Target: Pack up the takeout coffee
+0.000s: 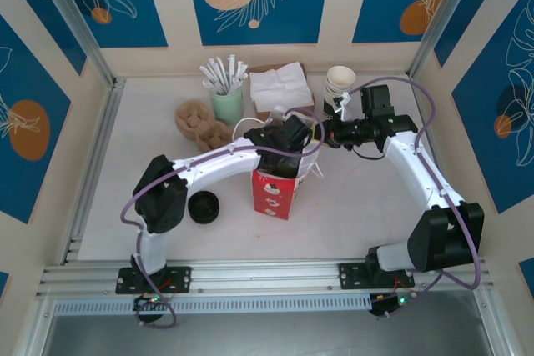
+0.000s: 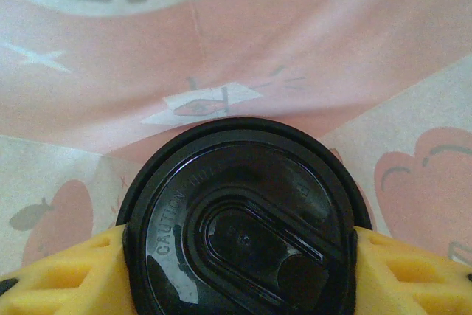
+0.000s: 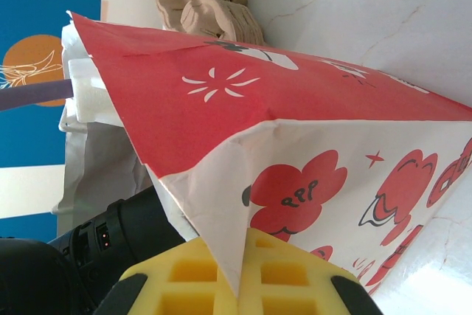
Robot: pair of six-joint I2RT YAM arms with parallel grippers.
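The takeout coffee [image 2: 243, 230] appears from above as a round black lid, with the inner walls of the red-and-white paper bag [image 2: 221, 49] around it. My left gripper [image 2: 243, 260] is shut on it, one yellow finger [image 2: 74, 274] on each side of the lid. From the top camera the left gripper [image 1: 288, 141] reaches down into the mouth of the standing bag [image 1: 274, 195]. My right gripper [image 3: 240, 274] is shut on a fold of the bag's rim [image 3: 228, 204]. In the top view that gripper [image 1: 322, 134] holds the bag's right top edge.
A low stack of black lids [image 1: 204, 207] lies left of the bag. Along the back stand a mint cup of wrapped straws [image 1: 226, 104], brown cup carriers [image 1: 200, 122], napkins [image 1: 281, 87] and a stack of lidless cups [image 1: 340, 82]. Walls enclose three sides.
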